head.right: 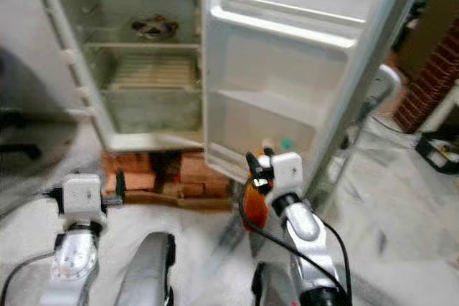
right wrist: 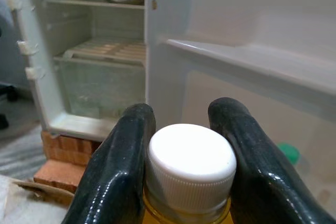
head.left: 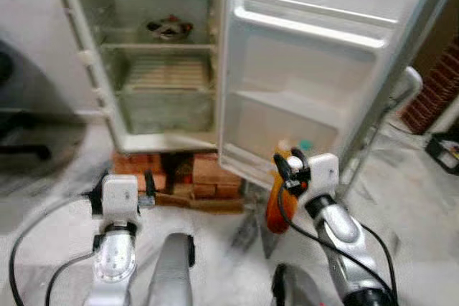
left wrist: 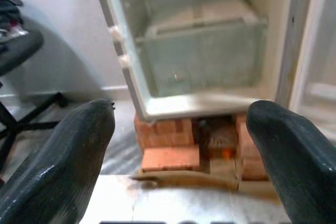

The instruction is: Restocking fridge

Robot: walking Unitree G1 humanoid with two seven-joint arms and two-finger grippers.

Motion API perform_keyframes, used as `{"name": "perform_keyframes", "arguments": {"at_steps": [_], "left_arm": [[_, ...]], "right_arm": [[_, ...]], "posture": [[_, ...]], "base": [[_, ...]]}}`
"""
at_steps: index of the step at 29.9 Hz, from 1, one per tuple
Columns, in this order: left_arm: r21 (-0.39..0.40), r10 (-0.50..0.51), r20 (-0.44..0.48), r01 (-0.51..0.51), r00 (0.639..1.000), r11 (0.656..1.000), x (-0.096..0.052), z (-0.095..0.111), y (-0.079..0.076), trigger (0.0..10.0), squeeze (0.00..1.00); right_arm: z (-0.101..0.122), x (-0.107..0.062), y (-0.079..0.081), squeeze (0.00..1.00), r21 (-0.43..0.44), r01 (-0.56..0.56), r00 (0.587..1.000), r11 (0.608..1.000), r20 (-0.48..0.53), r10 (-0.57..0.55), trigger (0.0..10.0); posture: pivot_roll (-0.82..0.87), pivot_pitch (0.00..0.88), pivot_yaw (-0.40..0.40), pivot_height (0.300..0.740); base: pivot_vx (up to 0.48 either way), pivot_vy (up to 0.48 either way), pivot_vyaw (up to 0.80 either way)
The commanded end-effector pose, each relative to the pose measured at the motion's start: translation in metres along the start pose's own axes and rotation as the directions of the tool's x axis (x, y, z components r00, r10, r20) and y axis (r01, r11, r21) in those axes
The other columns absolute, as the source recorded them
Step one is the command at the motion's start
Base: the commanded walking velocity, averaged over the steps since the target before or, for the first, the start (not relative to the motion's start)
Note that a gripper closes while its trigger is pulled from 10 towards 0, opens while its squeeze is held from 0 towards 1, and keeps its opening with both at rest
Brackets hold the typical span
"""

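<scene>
Bottle gripped in right pincer.

White fridge — orange bottle, white cap — red bricks.

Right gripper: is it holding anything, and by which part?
Yes: the right gripper grips an orange bottle at its neck, just under the white cap.

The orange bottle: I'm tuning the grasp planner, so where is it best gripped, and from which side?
Grip the orange bottle at its neck, just under the white cap, coming from above. It hangs upright, and the ribbed cap is wider than the neck, probably stopping slip. The right gripper holds it so, one finger each side.
</scene>
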State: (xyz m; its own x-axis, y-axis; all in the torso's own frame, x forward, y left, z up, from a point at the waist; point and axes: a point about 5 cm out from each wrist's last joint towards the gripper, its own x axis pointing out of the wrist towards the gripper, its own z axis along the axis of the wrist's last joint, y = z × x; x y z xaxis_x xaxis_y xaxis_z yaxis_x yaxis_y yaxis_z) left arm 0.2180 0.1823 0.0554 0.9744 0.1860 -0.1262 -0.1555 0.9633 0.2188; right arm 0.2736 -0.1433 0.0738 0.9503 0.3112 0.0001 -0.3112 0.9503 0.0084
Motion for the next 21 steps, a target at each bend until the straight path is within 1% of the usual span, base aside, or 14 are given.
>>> {"name": "perform_keyframes", "arguments": {"at_steps": [1, 3, 14, 21], "left_arm": [[0.01, -0.009, 0.035, 0.009, 0.999, 1.0, 0.0057, 0.0085, -0.0006, 10.0, 0.0], [0.007, -0.013, 0.035, 0.013, 0.999, 1.0, 0.0053, 0.0085, -0.0007, 10.0, 0.0], [0.0, -0.017, 0.035, 0.017, 0.999, 1.0, 0.0056, 0.0089, -0.0012, 10.0, 0.0], [-0.001, -0.02, 0.032, 0.02, 0.999, 1.0, 0.0062, 0.0087, -0.003, 10.0, 0.0]], "right_arm": [[0.0098, 0.0042, 0.0001, 0.0, -0.011, -0.01, 0.999, 1.0, 0.045, 0.01, 10.0], [0.0096, 0.0041, 0.0001, 0.0, -0.013, -0.011, 0.999, 1.0, 0.045, 0.011, 10.0], [0.0122, 0.0052, 0.0001, 0.0, -0.02, -0.022, 0.998, 1.0, 0.053, 0.023, 10.0], [0.0122, 0.0057, 0.001, 0.0, -0.011, -0.029, 0.998, 1.0, 0.054, 0.029, 10.0]], "posture": [[0.11, 0.0, -0.044, 0.624], [0.11, 0.0, -0.045, 0.624], [0.1, 0.008, -0.046, 0.624], [0.1, 0.006, -0.047, 0.624]], "base": [[0.0, 0.24, 0.0], [0.0, 0.24, 0.0], [0.283, 0.253, 0.0], [0.284, 0.258, 0.0]]}}
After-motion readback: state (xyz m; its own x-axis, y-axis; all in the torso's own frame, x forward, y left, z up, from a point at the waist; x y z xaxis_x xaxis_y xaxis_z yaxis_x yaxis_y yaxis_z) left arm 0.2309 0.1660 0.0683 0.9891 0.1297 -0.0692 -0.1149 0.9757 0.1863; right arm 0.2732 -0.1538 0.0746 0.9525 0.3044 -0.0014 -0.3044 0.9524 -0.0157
